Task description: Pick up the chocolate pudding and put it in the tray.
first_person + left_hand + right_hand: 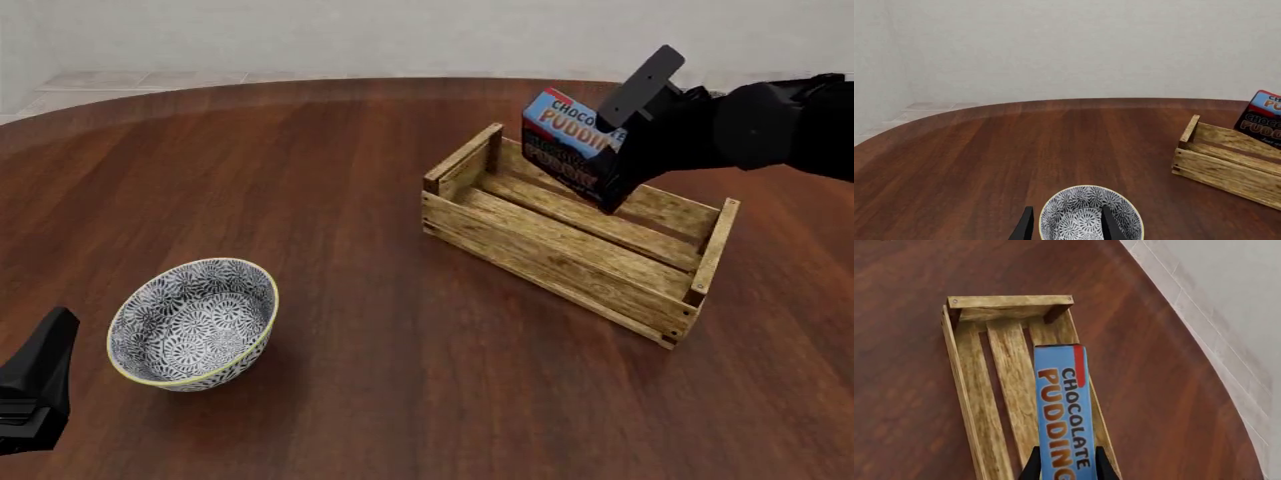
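Note:
The chocolate pudding (563, 140) is a blue, brown and red carton, held tilted in the air with my right gripper (611, 150) shut on it. It hangs over the far long side of the tray (561, 262), a light wooden slat crate. In the right wrist view the pudding (1062, 405) sticks out between my fingers (1102, 466), above the tray's slats (1009, 375). My left gripper (40, 380) is low at the near left, open and holding nothing. The left wrist view catches the tray (1224, 167) and a corner of the pudding (1262, 119).
A blue-and-white patterned bowl (194, 322) stands on the brown table at the near left, just right of my left gripper. In the left wrist view the bowl (1081, 207) sits right beyond the open fingers (1025, 227). The table's far edge curves round before a pale wall.

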`<state>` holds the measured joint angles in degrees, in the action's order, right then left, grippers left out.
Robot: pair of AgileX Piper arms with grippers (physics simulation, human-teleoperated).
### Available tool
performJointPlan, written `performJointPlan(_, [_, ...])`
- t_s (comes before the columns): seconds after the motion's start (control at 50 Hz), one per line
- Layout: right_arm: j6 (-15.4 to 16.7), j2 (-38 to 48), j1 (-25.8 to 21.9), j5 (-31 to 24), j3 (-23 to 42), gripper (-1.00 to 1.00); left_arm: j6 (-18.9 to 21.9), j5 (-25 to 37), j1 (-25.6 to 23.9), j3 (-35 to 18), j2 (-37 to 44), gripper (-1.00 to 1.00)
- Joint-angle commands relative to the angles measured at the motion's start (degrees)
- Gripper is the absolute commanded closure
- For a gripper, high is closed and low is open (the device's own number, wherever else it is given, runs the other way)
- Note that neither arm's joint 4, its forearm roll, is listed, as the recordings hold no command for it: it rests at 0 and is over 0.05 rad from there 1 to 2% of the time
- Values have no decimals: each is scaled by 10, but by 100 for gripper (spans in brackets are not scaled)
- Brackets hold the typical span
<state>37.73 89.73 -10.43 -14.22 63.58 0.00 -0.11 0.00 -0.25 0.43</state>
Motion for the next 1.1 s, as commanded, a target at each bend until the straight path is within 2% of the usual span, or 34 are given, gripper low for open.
performJointPlan(0.02, [-23,15,0,18,-4,100,0,0,0,0,0,-100])
performJointPlan(1.1, [-60,49,0,59,-25,100,0,0,0,0,0,-100])
